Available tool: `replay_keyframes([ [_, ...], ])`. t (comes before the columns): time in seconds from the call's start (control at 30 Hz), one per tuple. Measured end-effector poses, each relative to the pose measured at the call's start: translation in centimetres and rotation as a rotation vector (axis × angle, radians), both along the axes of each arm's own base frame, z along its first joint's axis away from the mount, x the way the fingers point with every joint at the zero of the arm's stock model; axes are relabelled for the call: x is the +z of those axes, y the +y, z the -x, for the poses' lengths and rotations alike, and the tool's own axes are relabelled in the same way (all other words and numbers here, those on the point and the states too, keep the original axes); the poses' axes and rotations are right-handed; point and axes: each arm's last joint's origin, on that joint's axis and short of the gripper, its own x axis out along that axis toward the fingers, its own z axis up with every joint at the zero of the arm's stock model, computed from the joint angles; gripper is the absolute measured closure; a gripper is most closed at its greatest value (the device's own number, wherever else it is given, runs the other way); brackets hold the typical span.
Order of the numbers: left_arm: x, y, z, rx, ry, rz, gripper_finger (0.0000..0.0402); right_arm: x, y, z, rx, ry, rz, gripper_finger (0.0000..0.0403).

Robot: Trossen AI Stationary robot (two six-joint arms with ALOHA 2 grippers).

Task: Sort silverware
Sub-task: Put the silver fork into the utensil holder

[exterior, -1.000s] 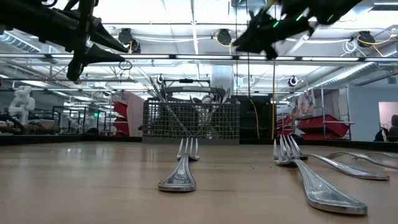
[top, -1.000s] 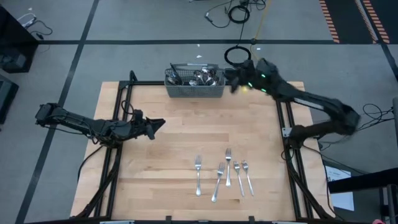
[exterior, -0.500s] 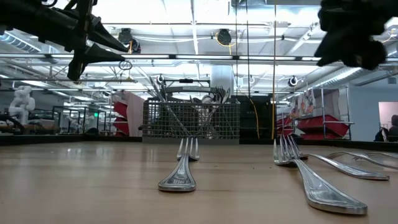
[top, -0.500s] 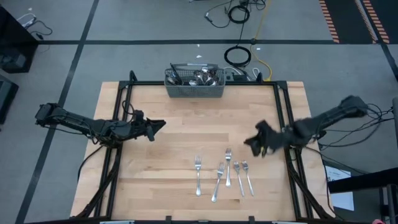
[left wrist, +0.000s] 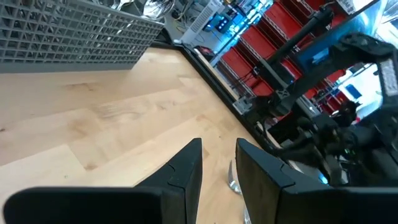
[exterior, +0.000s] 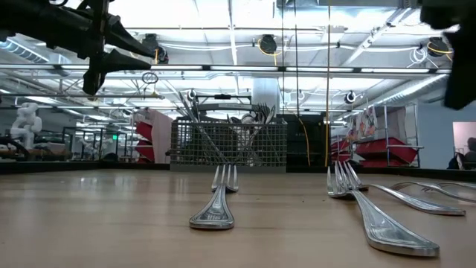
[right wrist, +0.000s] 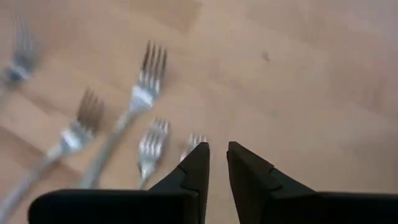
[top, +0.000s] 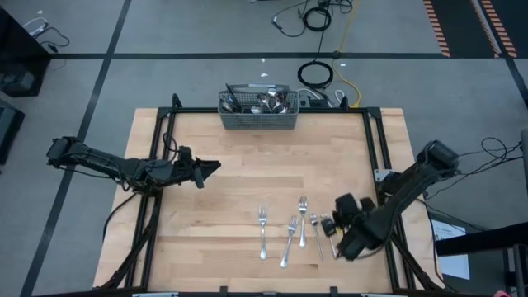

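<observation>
Several silver forks lie flat on the wooden table near its near edge; they also show in the right wrist view and the low view. More silverware stands in the grey mesh basket at the far edge. My right gripper hovers just right of the rightmost forks, its fingers a narrow gap apart with nothing between them. My left gripper waits in the air over the table's left part, narrowly open and empty.
The basket sits against the far edge, between the frame rails. Bare wood lies between the basket and the forks, and to the left of the forks. Black frame bars run along the left and right sides.
My right gripper has swung quickly from beside the basket at the far edge toward the near edge, and now hangs by the right end of the fork row. The forks have not moved.
</observation>
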Motion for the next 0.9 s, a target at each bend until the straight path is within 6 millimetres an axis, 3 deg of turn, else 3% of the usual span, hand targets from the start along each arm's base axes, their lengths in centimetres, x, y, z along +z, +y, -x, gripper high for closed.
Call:
replay_keyframes([
  [0.17,0.0,0.0,0.0,0.0,0.0,0.0,0.0297,0.1,3.2,-1.6,0.018,0.052,0.001,0.032],
  [0.43,0.0,0.0,0.0,-0.007,0.001,0.001,0.0297,-4.2,5.3,-2.5,-0.104,0.133,-0.051,0.0234],
  [0.67,0.0,-0.1,0.0,-0.04,0.004,0.007,0.0297,-7.0,4.9,-2.8,-0.132,0.195,0.019,0.0219],
  [0.9,0.0,-0.1,0.0,-0.042,0.005,0.008,0.0297,-10.1,3.5,-3.0,-0.13,0.078,-0.024,0.0226],
])
